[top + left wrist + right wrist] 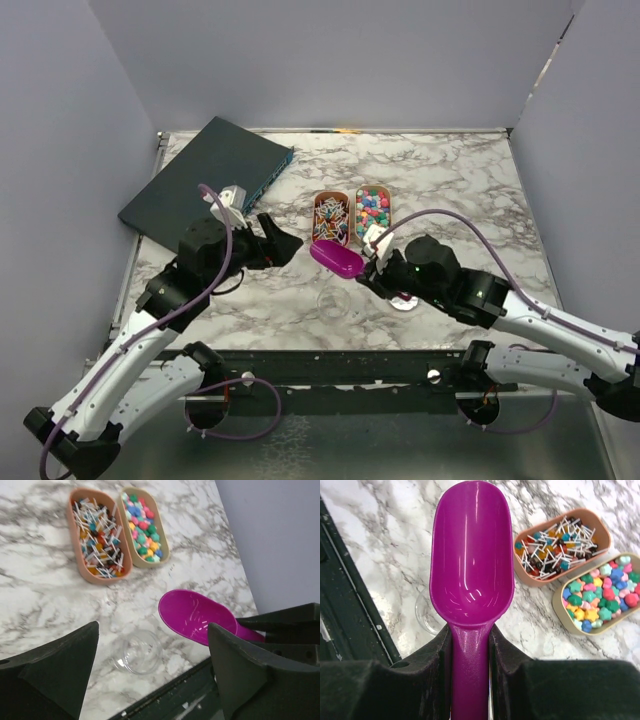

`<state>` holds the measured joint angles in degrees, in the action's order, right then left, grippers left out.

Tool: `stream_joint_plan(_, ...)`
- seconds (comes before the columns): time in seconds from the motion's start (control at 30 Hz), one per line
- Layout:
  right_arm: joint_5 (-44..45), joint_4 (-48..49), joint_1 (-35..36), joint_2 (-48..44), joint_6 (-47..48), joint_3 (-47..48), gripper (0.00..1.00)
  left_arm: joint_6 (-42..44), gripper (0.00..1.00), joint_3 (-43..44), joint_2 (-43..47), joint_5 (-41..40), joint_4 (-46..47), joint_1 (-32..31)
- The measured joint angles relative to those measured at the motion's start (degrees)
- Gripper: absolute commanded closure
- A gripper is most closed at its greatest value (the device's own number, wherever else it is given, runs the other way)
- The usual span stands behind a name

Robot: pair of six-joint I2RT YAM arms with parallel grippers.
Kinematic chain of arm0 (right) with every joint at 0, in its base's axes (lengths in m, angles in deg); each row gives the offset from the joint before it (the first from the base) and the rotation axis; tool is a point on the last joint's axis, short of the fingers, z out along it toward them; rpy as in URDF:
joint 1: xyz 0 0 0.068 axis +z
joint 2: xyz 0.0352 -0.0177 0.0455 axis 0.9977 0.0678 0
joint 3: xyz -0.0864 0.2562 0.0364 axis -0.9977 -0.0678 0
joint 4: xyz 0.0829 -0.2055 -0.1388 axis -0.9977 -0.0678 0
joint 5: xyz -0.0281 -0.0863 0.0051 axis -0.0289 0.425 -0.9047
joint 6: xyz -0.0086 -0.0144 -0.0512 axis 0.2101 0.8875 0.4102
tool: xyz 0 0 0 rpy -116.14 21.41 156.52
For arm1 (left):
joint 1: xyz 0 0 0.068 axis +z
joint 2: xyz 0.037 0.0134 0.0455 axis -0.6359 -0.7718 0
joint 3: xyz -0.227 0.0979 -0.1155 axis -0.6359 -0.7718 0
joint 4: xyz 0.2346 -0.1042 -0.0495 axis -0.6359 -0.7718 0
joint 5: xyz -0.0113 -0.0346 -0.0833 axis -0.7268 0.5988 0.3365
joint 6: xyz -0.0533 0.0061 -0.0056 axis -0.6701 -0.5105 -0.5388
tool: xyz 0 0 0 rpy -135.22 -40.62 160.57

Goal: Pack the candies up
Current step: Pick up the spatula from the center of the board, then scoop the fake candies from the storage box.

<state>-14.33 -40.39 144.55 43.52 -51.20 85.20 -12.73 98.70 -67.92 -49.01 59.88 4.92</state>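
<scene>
The candies lie in two oval trays at mid-table. Lollipops on white sticks (330, 220) (98, 535) (555, 547) fill the peach tray (331, 193). Bright little sweets (373, 210) (144, 527) (602, 590) fill the tan tray (373, 186). My right gripper (372, 265) (470, 635) is shut on the handle of an empty magenta scoop (337, 260) (195, 615) (472, 565). The scoop hovers near an empty clear jar (335, 300) (137, 652) (422, 615). My left gripper (285, 245) (152, 627) hangs open to the left of the jar and farther back, holding nothing.
A dark teal flat box (205, 178) lies at the back left. A small white round lid (404, 300) sits under the right arm. The table's black front rail (175, 700) runs just beyond the jar. Grey walls stand on three sides.
</scene>
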Motion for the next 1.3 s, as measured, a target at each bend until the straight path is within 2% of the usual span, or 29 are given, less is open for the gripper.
stream_joint_plan(0.1, 3.2, -3.9, 0.0, 3.6, -2.2, 3.3, 0.99, 3.4, 0.08, 2.5, 0.2, -5.4, -1.3, 0.0)
stream_joint_plan(0.17, 5.1, -6.6, 0.0, 6.0, -3.7, 6.0, 1.00, 5.6, 0.01, 3.7, 0.2, -8.2, -1.6, 0.0)
stream_joint_plan(0.4, 8.9, -16.6, -2.3, 13.5, -9.5, 16.0, 0.99, 13.4, 0.01, 6.4, -0.7, -15.6, -2.1, 0.0)
stream_joint_plan(0.63, 10.0, -28.5, -9.7, 21.9, -16.1, 26.2, 0.99, 18.8, 0.01, 7.0, -0.9, -20.0, -1.5, 0.0)
stream_joint_plan(0.9, 7.2, -38.7, -18.5, 28.7, -19.5, 32.9, 0.99, 22.1, 0.01, 2.3, -0.8, -22.9, 4.2, 0.0)
stream_joint_plan(1.3, -0.4, -43.6, -27.6, 38.4, -19.6, 37.6, 1.00, 23.9, 0.01, -0.3, -1.1, -23.3, 6.5, -3.5)
